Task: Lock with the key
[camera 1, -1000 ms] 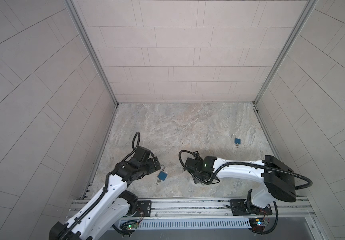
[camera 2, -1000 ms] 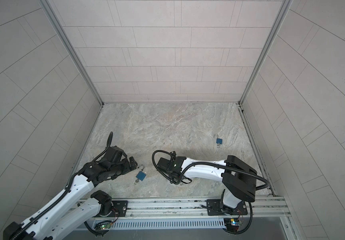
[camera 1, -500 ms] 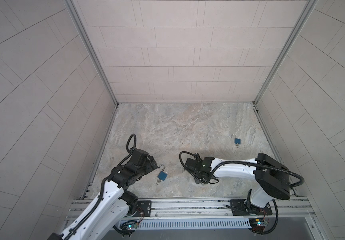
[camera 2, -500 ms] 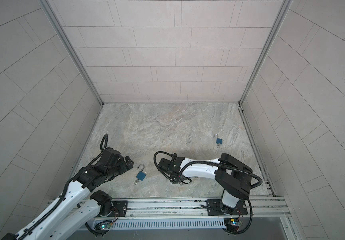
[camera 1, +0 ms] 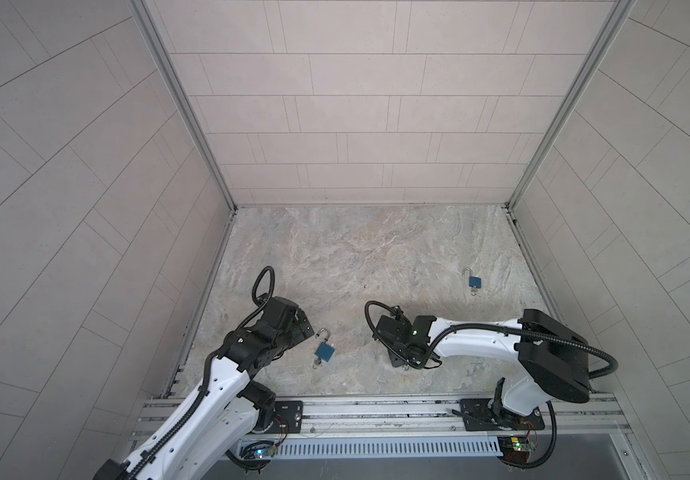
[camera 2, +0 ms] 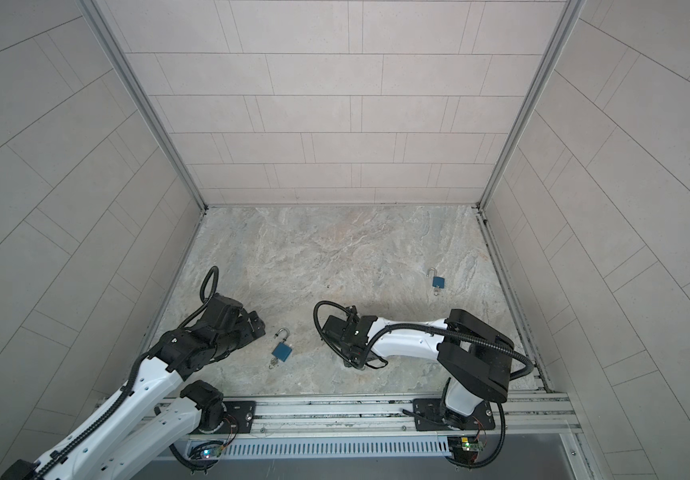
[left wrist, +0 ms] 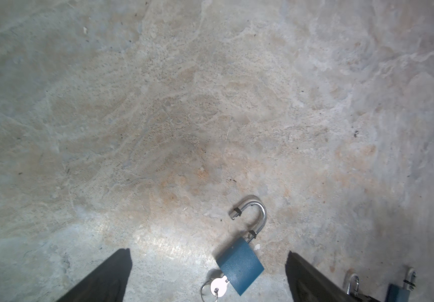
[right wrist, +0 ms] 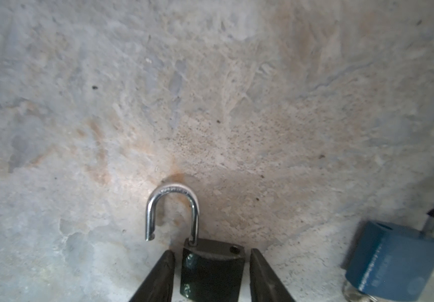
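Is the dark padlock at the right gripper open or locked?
Open: the dark padlock's shackle is turned away, its free end outside the body, whose hole stands empty.

White arms (camera 1: 476, 347), black joints (camera 1: 551, 361), ribbed cables (camera 1: 480, 327), black jaws

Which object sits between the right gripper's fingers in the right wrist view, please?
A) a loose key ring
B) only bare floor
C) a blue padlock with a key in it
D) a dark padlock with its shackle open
D: the dark padlock, its shackle swung open, sits between the fingers of the right gripper with a slim gap on each side; a blue padlock lies off to one side.
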You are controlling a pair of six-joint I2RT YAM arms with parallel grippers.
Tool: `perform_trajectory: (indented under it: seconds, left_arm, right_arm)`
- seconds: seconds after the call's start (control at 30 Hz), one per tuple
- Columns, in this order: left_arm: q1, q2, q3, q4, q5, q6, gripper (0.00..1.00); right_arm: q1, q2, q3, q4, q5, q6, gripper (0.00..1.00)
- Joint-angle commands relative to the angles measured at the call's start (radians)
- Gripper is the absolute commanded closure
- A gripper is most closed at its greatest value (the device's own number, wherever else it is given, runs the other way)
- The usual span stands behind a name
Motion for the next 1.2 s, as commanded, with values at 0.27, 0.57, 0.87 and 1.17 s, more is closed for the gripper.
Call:
perform_trajectory:
  seconds: [0.27,0.57,0.87,1.17]
  left_arm:
    - [0.006,-0.040,0.086,-0.041,-0.009,0.132,0.00]
    - [0.006,0.074,0.110,-0.024,0.075,0.140,0.00]
    - [0.006,0.038,0.076,0.034,0.093,0.113,0.00]
    - [0.006,0.184,0.125,0.006,0.222,0.168,0.00]
  right_arm:
    - [-0.007,-0.026,-0.103,0.011,-0.017,0.050,0.52]
    - [-0.009,-0.055,-0.133,0.016,-0.018,0.059,0.51]
    - [-0.008,-0.046,-0.150,0.046,-0.029,0.059,0.61]
    - [-0.008,-0.090,-0.125,0.024,-0.028,0.029,0.74]
